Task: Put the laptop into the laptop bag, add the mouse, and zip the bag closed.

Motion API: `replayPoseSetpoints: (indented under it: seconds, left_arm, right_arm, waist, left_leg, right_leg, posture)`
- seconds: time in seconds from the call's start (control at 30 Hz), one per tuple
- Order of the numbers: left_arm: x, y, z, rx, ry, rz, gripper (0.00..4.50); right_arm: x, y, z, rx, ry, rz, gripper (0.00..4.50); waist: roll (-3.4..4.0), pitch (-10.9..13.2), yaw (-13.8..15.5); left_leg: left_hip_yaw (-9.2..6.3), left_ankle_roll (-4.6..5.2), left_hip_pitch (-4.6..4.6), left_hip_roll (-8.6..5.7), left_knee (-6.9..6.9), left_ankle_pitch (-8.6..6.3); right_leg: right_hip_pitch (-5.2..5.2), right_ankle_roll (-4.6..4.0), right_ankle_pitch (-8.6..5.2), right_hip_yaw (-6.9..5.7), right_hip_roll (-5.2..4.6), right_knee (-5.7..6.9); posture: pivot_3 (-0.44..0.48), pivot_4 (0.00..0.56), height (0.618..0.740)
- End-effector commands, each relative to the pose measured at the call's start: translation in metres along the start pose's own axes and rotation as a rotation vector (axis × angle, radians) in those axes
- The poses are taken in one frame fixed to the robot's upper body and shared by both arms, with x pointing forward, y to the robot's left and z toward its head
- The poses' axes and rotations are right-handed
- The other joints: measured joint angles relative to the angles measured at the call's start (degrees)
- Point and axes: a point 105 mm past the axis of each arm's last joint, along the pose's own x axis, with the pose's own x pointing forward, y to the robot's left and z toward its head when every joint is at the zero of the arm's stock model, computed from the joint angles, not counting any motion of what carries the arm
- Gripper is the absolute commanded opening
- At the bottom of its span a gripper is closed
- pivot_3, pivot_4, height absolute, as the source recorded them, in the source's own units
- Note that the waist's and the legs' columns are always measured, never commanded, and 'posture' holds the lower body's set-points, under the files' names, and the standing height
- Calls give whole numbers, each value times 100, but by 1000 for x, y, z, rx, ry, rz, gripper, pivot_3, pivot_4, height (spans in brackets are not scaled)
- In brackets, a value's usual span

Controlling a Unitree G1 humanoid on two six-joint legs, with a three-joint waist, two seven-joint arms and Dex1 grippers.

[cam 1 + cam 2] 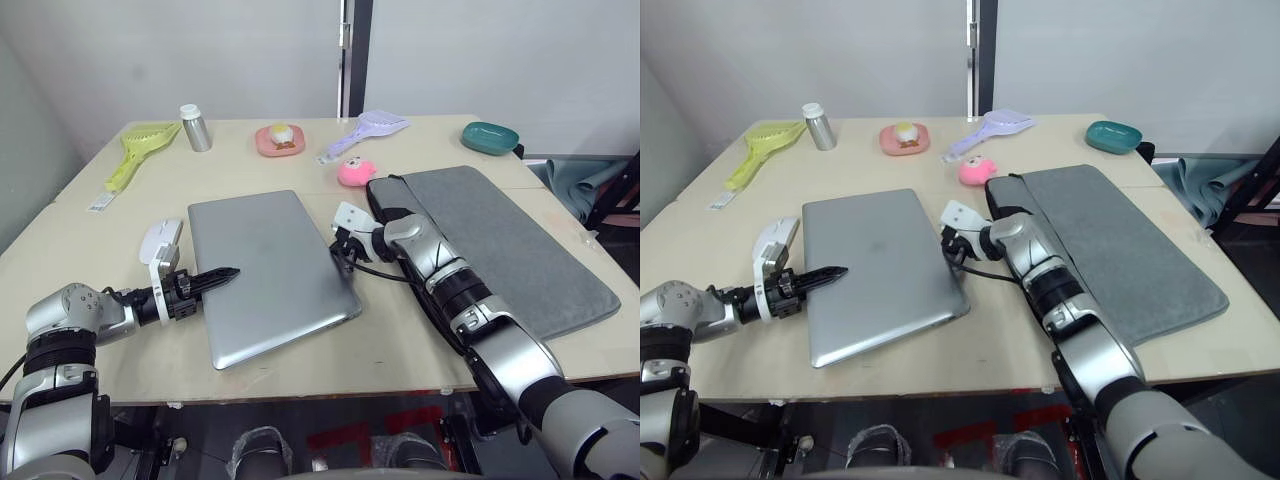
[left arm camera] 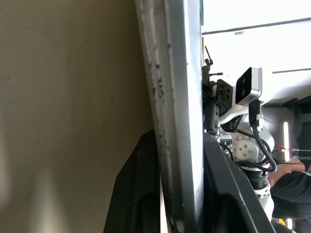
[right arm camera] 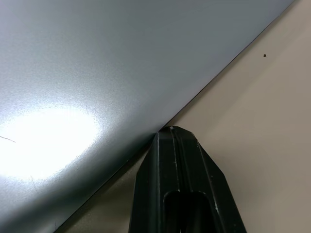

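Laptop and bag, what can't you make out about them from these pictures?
- Laptop bag: whether the zipper is open; too small in the head views.
- Mouse: partly hidden behind the left pincer camera.
- Laptop: screen and keys hidden by its closed lid.

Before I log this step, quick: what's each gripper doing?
Left gripper: shut on the laptop's left edge, a finger on each face.
Right gripper: at the laptop's right edge; fingers shut.

Silver laptop [image 1: 268, 272], grey laptop bag [image 1: 505, 245], white mouse [image 1: 159, 238].
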Motion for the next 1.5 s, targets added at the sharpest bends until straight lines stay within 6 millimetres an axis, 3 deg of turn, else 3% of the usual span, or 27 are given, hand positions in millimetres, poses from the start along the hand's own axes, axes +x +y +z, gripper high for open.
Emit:
replayPoseSetpoints:
  seconds: [0.03, 0.13, 0.27, 0.33, 0.47, 0.57, 0.67, 0.83, 0.93, 1.1, 1.2, 1.4, 1.5]
  left_arm:
    - [-4, -16, 4, 112, 50, 45, 386]
    - [-15, -30, 10, 154, 35, 29, 386]
    - [-29, -46, 7, 191, 43, 7, 386]
    - [-36, -63, 7, 196, 34, -36, 386]
    - [-42, -78, 4, 211, 28, -95, 386]
    - [-52, -80, -10, 198, 85, -95, 386]
    - [-58, -78, -17, 163, 114, -73, 386]
    - [-56, -72, -12, 129, 110, -51, 386]
    - [-48, -73, -6, 119, 107, -70, 386]
    - [-35, -72, -2, 103, 119, -100, 386]
    - [-28, -68, -4, 96, 131, -101, 386]
    - [-10, -69, -5, 87, 163, -146, 386]
    - [-3, -70, -4, 83, 166, -167, 386]
  right_arm:
    - [-35, -15, 62, -54, -207, -4, 0]
    - [-70, -21, 82, -38, -298, -11, 0]
    - [-120, -24, 90, -4, -350, -59, 0]
    - [-158, -23, 78, 12, -343, -130, 0]
    - [-193, -14, 48, 42, -257, -222, 0]
    - [-241, 6, -2, 138, -81, -334, 829]
    - [-269, 23, -19, 208, -11, -405, 1856]
    - [-297, 46, -37, 300, 16, -473, 3569]
    - [-298, 51, -37, 311, 6, -473, 4465]
    - [-279, 49, -30, 334, -4, -465, 4465]
    - [-257, 44, -28, 355, 4, -461, 4465]
    - [-206, 8, -31, 431, 26, -592, 4465]
    - [-188, 4, -42, 427, 84, -601, 4465]
  waist:
    - [2, 4, 2]
    - [1, 5, 13]
    - [1, 6, 30]
    - [0, 6, 62]
    - [0, 8, 139]
    - [-3, 9, 185]
    - [2, 20, 189]
    - [2, 21, 159]
    - [3, 22, 142]
    - [3, 22, 125]
    - [3, 22, 93]
    - [8, 25, 117]
    - [7, 26, 172]
  left_leg:
    - [-9, 0, -17, 0, 2, 1]
    - [-36, 3, -44, 3, 6, 3]
    - [-46, 9, -45, 6, -2, 7]
    - [-47, 7, -47, 7, -9, 7]
    - [-49, -6, -52, 6, -10, -1]
    - [-51, -12, -53, 7, -8, -5]
    - [-42, -11, -56, 4, -9, -7]
    - [-39, -9, -23, 7, -4, -6]
    - [-35, -7, -12, 6, 9, -5]
    - [-25, -7, 20, 3, 12, -4]
    - [-22, -15, 36, 3, 10, -3]
    - [-22, -46, 35, 6, 1, 6]
    - [-29, -54, 21, 5, 1, 8]
  right_leg:
    - [-6, 0, 0, -8, 0, -2]
    - [-12, 0, 0, -34, 2, -9]
    - [-6, -15, -9, -48, 6, -17]
    - [-6, -15, -9, -50, 7, -24]
    - [-6, -14, -9, -51, 6, -30]
    - [-5, -13, -10, -52, 6, -33]
    - [-13, -12, -10, -43, 4, -34]
    - [-5, -2, -16, -29, 7, -7]
    - [-6, -1, -14, -15, 8, 12]
    - [-1, 1, -13, 11, 15, 34]
    - [-2, 2, -13, 34, 30, 36]
    - [-12, 4, -13, 39, 38, 42]
    - [-13, 4, -13, 31, 37, 33]
  posture:
    - [0, 150, 740]
    - [0, 150, 740]
    - [0, 150, 740]
    - [0, 150, 740]
    - [0, 150, 740]
    - [0, 150, 740]
    - [0, 150, 740]
    - [0, 150, 740]
    - [0, 150, 740]
    - [0, 150, 740]
    - [0, 150, 740]
    - [0, 150, 740]
    - [0, 150, 740]
